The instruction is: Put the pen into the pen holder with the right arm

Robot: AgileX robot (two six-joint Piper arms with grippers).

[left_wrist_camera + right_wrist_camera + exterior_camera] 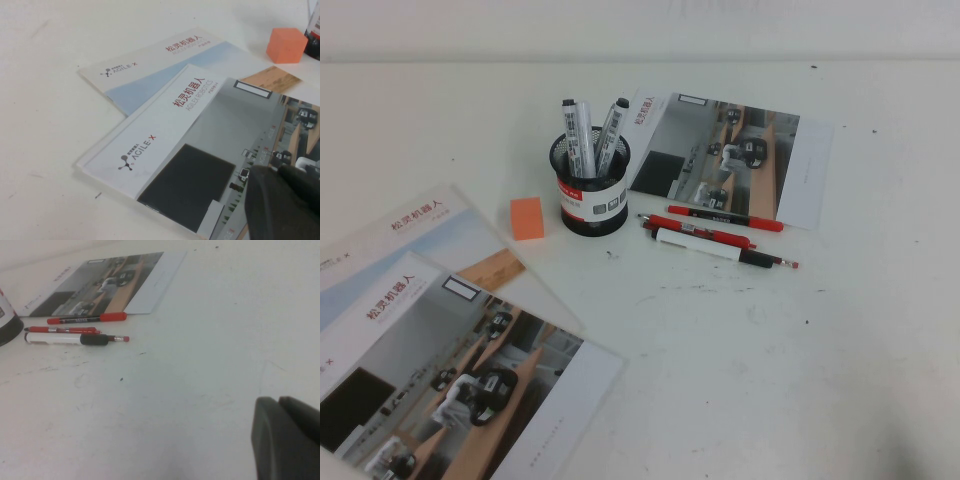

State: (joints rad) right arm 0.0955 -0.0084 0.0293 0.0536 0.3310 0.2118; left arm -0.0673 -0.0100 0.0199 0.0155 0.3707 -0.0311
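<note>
The pen (700,244), a white marker with a black cap, lies on the table just right of the pen holder (592,195), beside two red pens (725,218) and a thin red pencil. It also shows in the right wrist view (65,339). The black mesh pen holder stands upright with three similar markers (582,135) in it. Neither arm shows in the high view. My right gripper (278,401) is shut and empty, low over bare table well away from the pen. My left gripper (277,170) is shut and empty over a brochure.
An orange block (527,217) sits left of the holder. One brochure (730,155) lies behind the pens. Two overlapping brochures (440,330) cover the near left. Bare table lies at the near right.
</note>
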